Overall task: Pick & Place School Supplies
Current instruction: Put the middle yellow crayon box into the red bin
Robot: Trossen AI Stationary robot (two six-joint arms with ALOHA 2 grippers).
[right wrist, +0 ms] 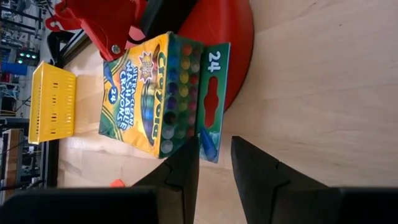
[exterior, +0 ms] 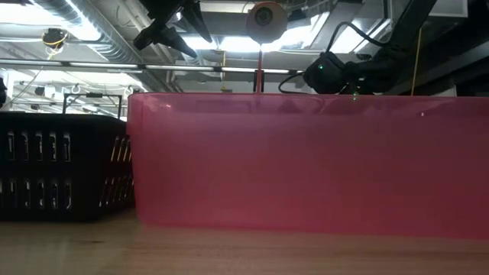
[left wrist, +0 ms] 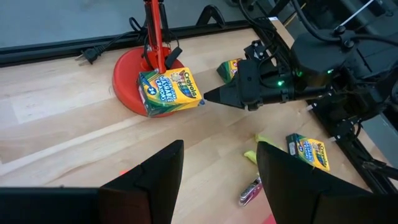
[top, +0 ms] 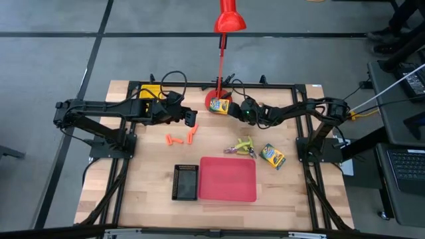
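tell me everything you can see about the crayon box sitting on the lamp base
The crayon box is a small printed carton that looks like cardboard, yellow and green, marked Crayola, washable crayons, 24. Its hang tab sticks out beside a shut end printed with rows of coloured crayon tips. It rests on the lamp base, leaning against the red pole. The right gripper points at its corner, fingertips at the hang tab, apparently touching it; its narrowly parted fingers do not clamp the box.
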